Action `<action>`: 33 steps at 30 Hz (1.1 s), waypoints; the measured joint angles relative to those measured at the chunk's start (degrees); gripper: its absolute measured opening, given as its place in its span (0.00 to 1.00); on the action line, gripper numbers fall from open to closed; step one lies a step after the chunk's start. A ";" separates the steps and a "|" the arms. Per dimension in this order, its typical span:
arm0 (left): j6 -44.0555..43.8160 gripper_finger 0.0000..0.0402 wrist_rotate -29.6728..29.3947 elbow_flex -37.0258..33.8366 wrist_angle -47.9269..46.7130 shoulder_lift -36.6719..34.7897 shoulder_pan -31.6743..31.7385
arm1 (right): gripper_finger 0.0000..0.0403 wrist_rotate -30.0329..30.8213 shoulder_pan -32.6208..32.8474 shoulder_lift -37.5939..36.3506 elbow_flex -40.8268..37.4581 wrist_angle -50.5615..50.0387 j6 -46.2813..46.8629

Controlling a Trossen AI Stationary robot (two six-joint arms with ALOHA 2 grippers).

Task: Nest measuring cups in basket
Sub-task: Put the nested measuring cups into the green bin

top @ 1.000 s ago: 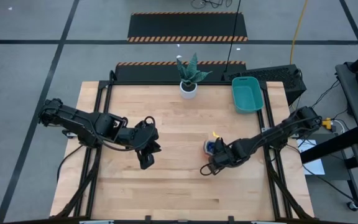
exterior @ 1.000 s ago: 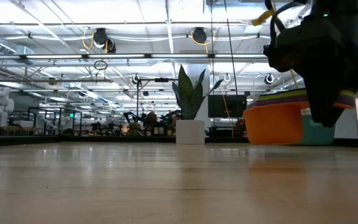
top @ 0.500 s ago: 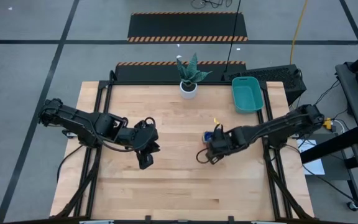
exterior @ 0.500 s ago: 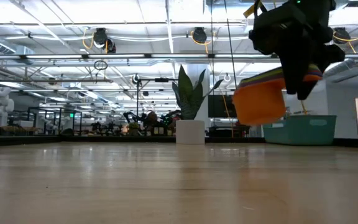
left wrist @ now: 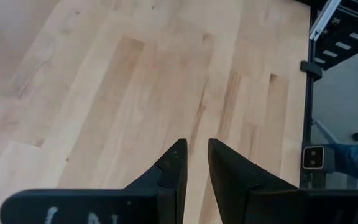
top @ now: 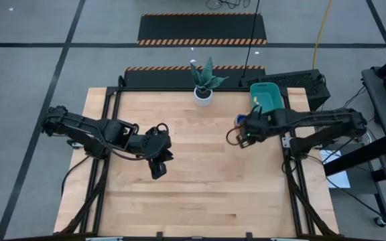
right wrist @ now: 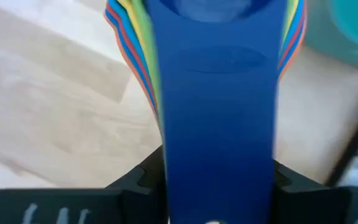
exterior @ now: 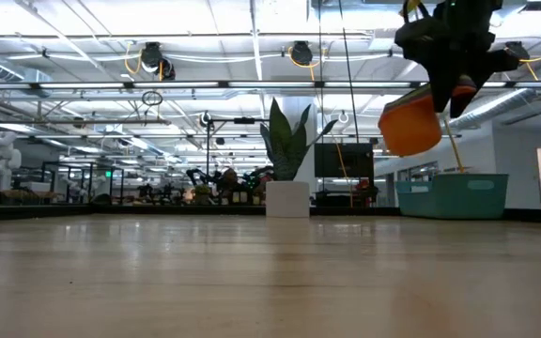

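Gripping the nested measuring cups (right wrist: pixel 216 81), seemingly blue-topped, orange-bottomed, the right claw (top: pixel 245 127) hangs midair

Bright, even overhead light from ceiling strips (exterior: pixel 252 84); soft shadows on the table (top: pixel 193 167). The cups (right wrist: pixel 216 93) are blurred close-up.

A broad dark blue plastic handle (right wrist: pixel 216 99) fills the middle of the right wrist view, running out from between the right gripper's (right wrist: pixel 213 199) two dark fingers (right wrist: pixel 135 183), which press against its sides. Thin stacked edges of yellow, green, red, orange and lighter blue measuring cups (right wrist: pixel 132 43) fan out either side of it. Pale wooden tabletop (right wrist: pixel 42 93) lies beneath, and a corner of the teal plastic basket (right wrist: pixel 347 31) shows nearby.
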 joint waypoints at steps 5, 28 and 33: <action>0.40 0.17 0.00 0.00 0.06 0.00 1.16 | 0.31 1.72 -3.69 -1.95 0.00 -1.85 -2.57; -1.41 0.17 3.66 -0.01 -1.19 0.00 2.93 | 0.31 10.87 -32.80 -2.39 0.00 -3.69 -21.06; -2.22 0.17 4.46 0.00 -2.19 0.00 2.91 | 0.31 12.46 -38.64 -2.39 -0.03 -1.50 -25.47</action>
